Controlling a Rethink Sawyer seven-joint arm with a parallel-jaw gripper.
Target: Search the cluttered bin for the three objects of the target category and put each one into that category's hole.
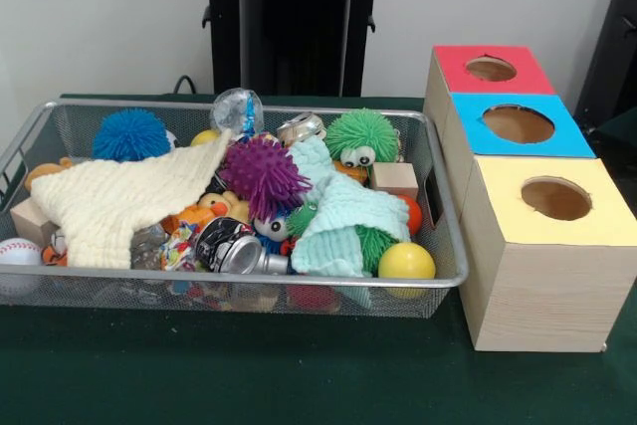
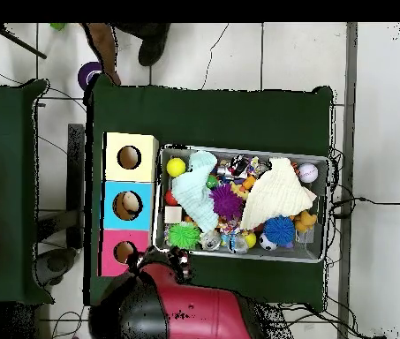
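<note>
Sorting is looking unstarted: at least two wrapper wads are lying in the bin [image 1: 249,286] on the bench, while the arm's fingers cannot be made out.

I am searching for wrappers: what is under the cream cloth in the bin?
Below the edge of the cream cloth a colourful crinkled wrapper and an orange toy show. Whatever lies under its middle in the bin stays covered in both views.
</note>
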